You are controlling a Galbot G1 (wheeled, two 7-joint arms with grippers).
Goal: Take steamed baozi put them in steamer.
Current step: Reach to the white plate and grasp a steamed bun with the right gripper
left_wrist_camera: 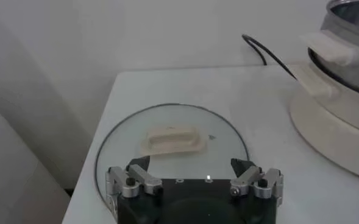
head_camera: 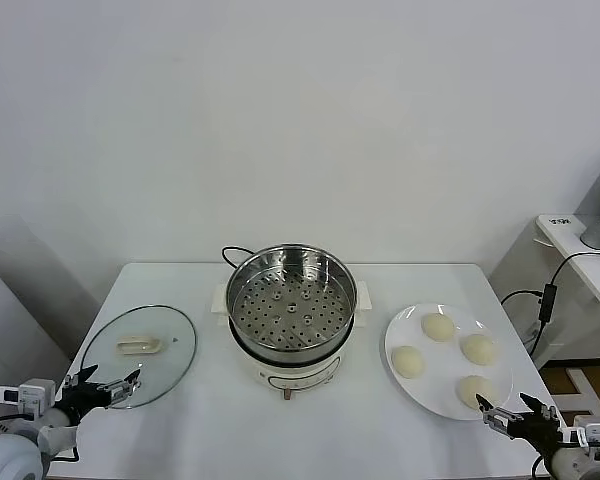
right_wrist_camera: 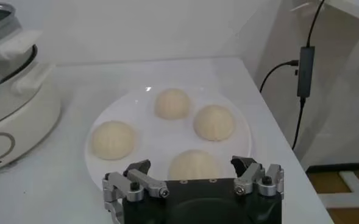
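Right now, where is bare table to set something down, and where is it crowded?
Bare table lies in front, between the glass lid and steamer, and along the back edge. The steamer tray is empty. The plate is crowded with four baozi.

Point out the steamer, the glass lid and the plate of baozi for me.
Steamer point(head_camera: 291, 310), head view: perforated bottom tray.
Glass lid point(head_camera: 140, 345), head view: its white handle.
Plate point(head_camera: 428, 385), head view: bare white surface between the baozi.

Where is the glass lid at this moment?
In the head view the glass lid lies flat on the white table, on the robot's left of the steamer, just ahead of the open left gripper.
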